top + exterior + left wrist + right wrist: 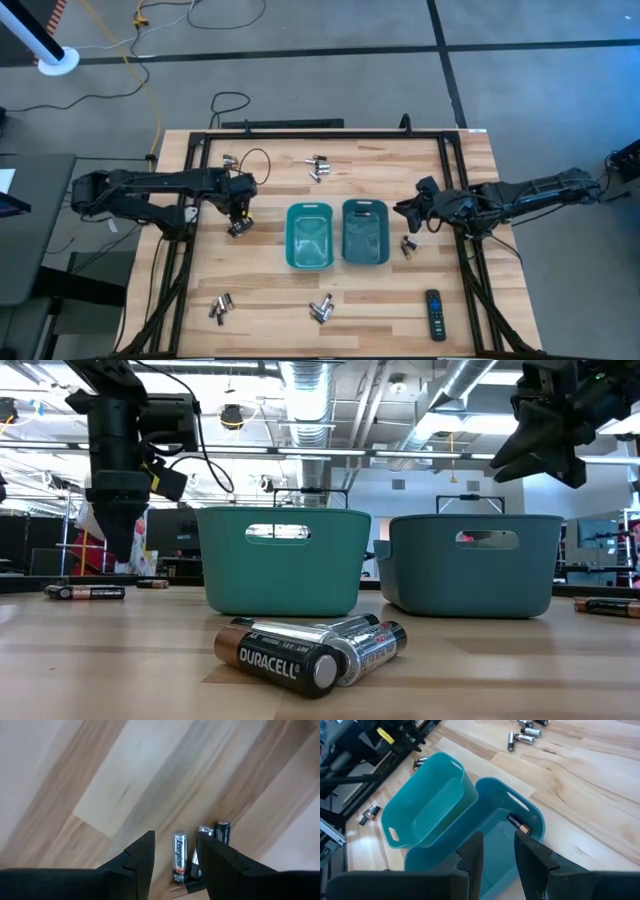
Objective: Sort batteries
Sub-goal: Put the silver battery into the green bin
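Teal plastic fills my right-hand view: two bins side by side at the table's middle, the lighter left bin (309, 236) and the darker right bin (365, 233); my right claw (498, 851) hangs over the darker one's outer end, fingers spread with nothing between them; a dark battery with a copper end (519, 825) lies against that bin's inner wall, just past my fingertips.

My left claw (175, 856) points down at the wooden table (270, 290) near the lighter bin's left side; its fingers stand apart in the air with nothing between them, above a silvery battery (179, 856) lying on the wood; more cells (214, 837) lie right beside it.

Other batteries lie scattered in small groups: one cluster near the front edge (312, 649), one at the far side (318, 168), one at the front left (221, 307), a few beside the darker bin (408, 246); a black remote (434, 313) rests at the front right.
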You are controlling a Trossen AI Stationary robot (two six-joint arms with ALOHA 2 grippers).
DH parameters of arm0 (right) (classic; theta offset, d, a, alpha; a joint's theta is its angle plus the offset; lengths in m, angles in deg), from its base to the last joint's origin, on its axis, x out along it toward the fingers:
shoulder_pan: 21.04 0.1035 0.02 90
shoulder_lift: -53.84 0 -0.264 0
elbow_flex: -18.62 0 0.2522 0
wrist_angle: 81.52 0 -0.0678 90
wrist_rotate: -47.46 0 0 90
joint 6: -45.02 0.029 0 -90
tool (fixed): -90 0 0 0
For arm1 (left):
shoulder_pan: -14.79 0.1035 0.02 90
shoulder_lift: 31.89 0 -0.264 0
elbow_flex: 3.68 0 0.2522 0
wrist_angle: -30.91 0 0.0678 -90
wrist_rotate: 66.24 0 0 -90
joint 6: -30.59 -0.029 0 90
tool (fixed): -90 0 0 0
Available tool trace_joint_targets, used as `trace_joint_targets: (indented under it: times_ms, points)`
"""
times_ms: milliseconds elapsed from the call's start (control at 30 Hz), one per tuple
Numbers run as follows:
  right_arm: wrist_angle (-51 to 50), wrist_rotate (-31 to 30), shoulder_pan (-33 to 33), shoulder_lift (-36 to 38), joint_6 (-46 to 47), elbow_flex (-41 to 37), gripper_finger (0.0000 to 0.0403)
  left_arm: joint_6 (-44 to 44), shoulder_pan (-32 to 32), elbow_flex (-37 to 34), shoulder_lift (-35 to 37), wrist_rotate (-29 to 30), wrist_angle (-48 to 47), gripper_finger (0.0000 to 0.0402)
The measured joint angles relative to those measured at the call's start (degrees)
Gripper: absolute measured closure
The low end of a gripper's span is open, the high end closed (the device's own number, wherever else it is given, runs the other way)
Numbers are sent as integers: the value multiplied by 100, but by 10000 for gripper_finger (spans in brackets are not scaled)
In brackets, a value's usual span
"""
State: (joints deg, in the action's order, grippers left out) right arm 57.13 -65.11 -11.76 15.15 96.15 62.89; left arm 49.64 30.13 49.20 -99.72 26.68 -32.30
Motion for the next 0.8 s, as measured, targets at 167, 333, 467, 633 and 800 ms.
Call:
trace_joint_targets:
  times_ms: [167,333,467,633,800]
  points:
    - [0,0,9,1,1,2,276,296,-113,0,0,-37,-83,265]
    - [2,0,9,-1,24,2,276,469,-307,0,0,22,-167,265]
    - [0,0,9,-4,28,2,276,475,-324,0,-33,71,-228,265]
    - [4,0,9,-3,44,2,276,370,-318,-2,-327,83,-224,265]
    - [40,0,9,-3,44,2,276,321,-327,-2,-657,79,-217,265]
